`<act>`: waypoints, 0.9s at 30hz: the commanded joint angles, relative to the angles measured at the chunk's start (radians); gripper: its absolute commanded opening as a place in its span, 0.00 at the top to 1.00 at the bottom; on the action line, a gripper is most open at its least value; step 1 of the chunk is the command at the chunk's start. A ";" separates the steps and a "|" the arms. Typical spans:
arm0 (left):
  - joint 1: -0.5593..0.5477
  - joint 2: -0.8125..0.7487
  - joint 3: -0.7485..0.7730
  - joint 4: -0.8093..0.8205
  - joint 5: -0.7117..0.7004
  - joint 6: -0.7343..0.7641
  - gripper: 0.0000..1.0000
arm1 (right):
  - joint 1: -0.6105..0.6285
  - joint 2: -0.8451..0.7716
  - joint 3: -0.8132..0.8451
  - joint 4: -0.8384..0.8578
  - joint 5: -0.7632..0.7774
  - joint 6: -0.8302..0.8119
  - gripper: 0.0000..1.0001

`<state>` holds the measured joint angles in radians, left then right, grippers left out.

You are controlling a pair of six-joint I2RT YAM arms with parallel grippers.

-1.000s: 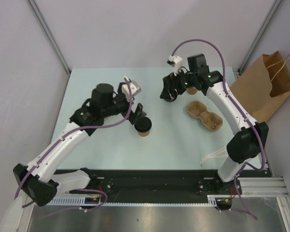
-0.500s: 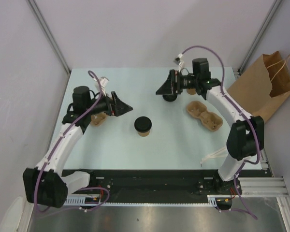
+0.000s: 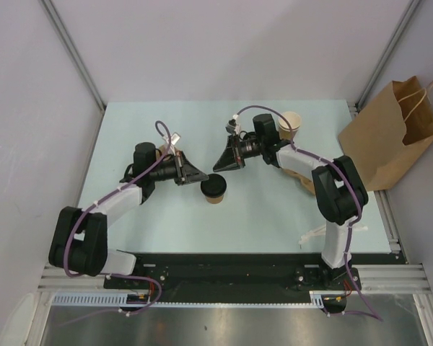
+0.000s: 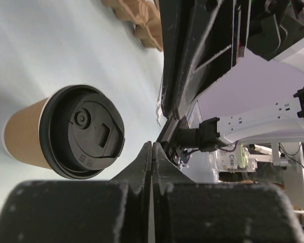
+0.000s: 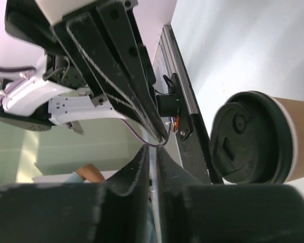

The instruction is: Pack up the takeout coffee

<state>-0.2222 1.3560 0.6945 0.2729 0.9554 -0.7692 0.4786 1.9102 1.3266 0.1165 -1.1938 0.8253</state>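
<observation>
The takeout coffee (image 3: pixel 290 124), an open tan paper cup with a pale inside, stands at the back of the table, behind my right arm. A second tan cup capped with a black lid (image 3: pixel 213 189) stands at the table's middle. It also appears in the left wrist view (image 4: pixel 81 131) and the right wrist view (image 5: pixel 253 136). My left gripper (image 3: pixel 204 177) (image 4: pixel 152 144) is held up just left of the lidded cup, jaws pressed together and empty. My right gripper (image 3: pixel 215 167) (image 5: pixel 153 147) points at it from the upper right, with only a thin slit between its fingers and nothing held.
The brown pulp cup tray (image 3: pixel 303 179) lies partly under my right forearm. A brown paper bag (image 3: pixel 393 133) stands at the table's right edge. Something tan (image 3: pixel 161 149) peeks out behind my left wrist. Both gripper tips sit close together above the lidded cup.
Both arms have swung down and inward towards the lidded cup. Both grippers went from wide open to closed. The right arm's move uncovered the open cup at the back.
</observation>
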 commanded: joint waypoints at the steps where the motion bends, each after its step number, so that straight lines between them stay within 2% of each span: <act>1: -0.029 0.049 -0.021 0.124 0.009 -0.064 1.00 | 0.003 0.042 0.005 0.052 -0.012 0.051 0.93; 4: -0.034 0.075 -0.015 0.124 0.014 -0.065 1.00 | 0.011 0.056 -0.009 0.051 -0.012 0.052 1.00; 14: -0.046 0.193 0.000 0.054 -0.033 -0.004 1.00 | 0.003 0.141 -0.018 0.034 -0.004 0.018 1.00; 27: -0.046 0.301 0.026 -0.060 -0.116 0.062 1.00 | -0.037 0.259 -0.018 -0.156 0.072 -0.143 1.00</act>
<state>-0.2665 1.6150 0.7216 0.3157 0.9485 -0.7994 0.4660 2.0987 1.3174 0.0906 -1.2263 0.7788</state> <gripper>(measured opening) 0.003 0.007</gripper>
